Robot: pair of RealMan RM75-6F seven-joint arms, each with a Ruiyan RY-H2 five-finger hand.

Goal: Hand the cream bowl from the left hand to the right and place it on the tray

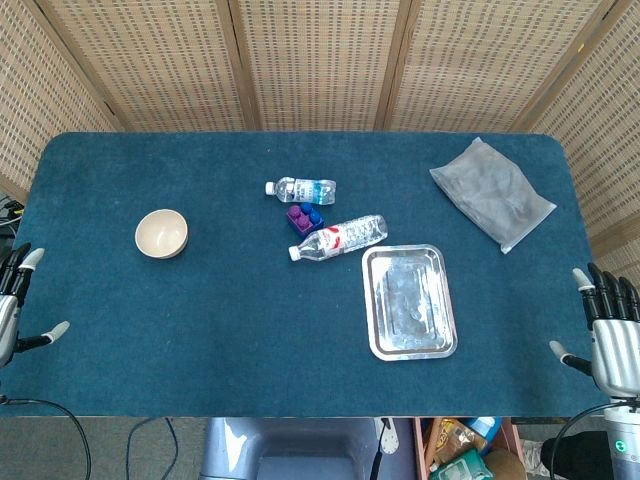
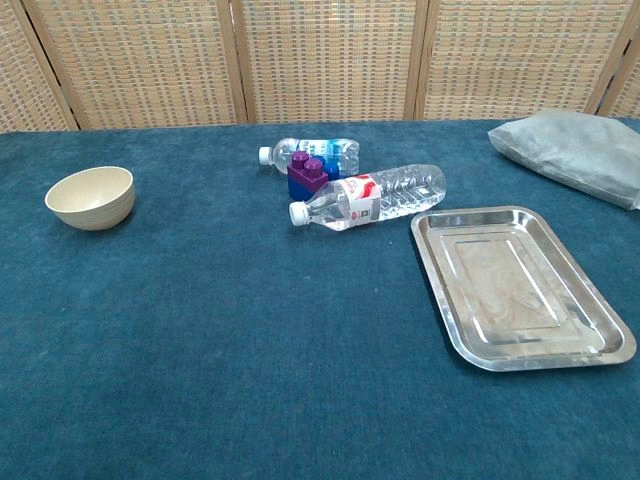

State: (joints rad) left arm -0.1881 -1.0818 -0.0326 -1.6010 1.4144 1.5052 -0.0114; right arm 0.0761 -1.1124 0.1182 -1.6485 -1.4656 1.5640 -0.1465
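The cream bowl (image 1: 161, 233) (image 2: 91, 197) stands upright and empty on the blue table, at its left side. The metal tray (image 1: 408, 301) (image 2: 522, 285) lies empty right of centre, near the front edge. My left hand (image 1: 14, 303) hovers at the table's left front corner, fingers spread, holding nothing, well short of the bowl. Over at the right front corner my right hand (image 1: 607, 327) shows the same spread fingers and nothing in it, apart from the tray. Neither hand appears in the chest view.
Two clear water bottles lie on their sides at the middle, a small one (image 1: 301, 189) behind and a larger one (image 1: 338, 237) just beyond the tray. Purple and blue blocks (image 1: 305, 216) sit between them. A grey bag (image 1: 492, 192) lies at the back right.
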